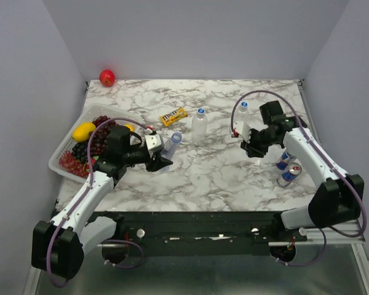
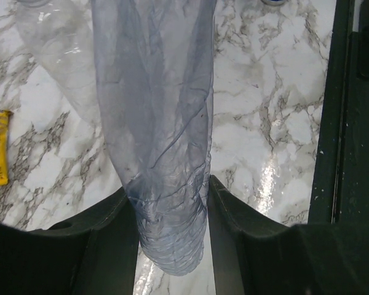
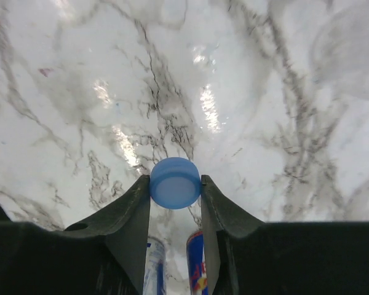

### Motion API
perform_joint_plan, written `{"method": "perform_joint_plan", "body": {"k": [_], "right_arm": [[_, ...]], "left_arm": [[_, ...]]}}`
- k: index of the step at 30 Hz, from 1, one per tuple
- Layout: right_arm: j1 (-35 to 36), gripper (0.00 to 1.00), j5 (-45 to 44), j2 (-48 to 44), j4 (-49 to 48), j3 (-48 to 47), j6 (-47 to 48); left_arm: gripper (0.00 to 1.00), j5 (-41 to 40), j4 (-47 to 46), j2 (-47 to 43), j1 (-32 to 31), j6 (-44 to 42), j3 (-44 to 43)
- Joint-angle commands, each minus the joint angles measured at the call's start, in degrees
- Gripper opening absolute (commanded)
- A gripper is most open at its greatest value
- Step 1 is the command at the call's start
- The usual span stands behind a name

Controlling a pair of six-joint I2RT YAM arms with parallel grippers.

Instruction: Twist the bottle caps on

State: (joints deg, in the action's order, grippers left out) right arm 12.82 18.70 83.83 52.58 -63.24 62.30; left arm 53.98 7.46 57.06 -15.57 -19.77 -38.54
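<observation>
Plainly, left hand [image 2: 170, 187] clamps the slim bottle [image 2: 154, 92], neck cropped; right hand [image 3: 175, 179] pinches a cap [image 3: 174, 184].

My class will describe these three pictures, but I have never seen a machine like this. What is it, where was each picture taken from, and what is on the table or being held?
These are two robot arms bolted at the near edge of a marble-patterned table. The wide picture comes from a fixed camera above and behind them. The other two come from a camera on each wrist, looking along that arm's own jaws.

On the table are a white basket of fruit, a red round object, a yellow candy packet, a clear capped bottle, a second one and two drink cans.

The left arm has its jaws shut on a slim blue-tinted bottle. The right arm pinches a small blue cap between its jaws.
</observation>
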Motion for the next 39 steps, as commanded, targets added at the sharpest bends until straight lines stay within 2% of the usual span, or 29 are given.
{"method": "perform_joint_plan", "body": {"k": [1,4,8,12,18,28,39], "right_arm": [[3.3,0.41,15.6,-7.0,16.2,-12.1,-2.5],[9.7,0.42,19.3,-9.6,19.8,-19.3,-5.2],[19.1,0.42,20.1,-9.7,18.0,-26.1,-9.7],[29.0,0.42,18.0,-7.9,16.4,-30.9,-12.3],[38.1,0.41,12.8,-5.7,14.2,-31.9,-11.8],[42.2,0.41,6.4,-2.8,10.9,-31.9,-9.6],[44.5,0.41,5.7,-1.4,10.5,-32.7,-7.3]], "left_arm": [[0.00,1.9,-0.2,-0.9,-6.1,-5.5,4.1],[0.00,0.7,-3.6,-1.2,-11.3,-6.9,7.1],[0.00,-0.2,-7.2,-0.3,-16.4,-7.0,9.5],[0.00,-0.5,-11.9,-0.2,-18.7,-5.6,11.6],[0.00,-0.1,-15.5,0.2,-19.6,-3.2,13.1],[0.00,-0.7,-17.3,0.7,-19.8,-1.8,12.9],[0.00,-1.3,-16.5,1.0,-19.8,-1.3,11.7]]}}
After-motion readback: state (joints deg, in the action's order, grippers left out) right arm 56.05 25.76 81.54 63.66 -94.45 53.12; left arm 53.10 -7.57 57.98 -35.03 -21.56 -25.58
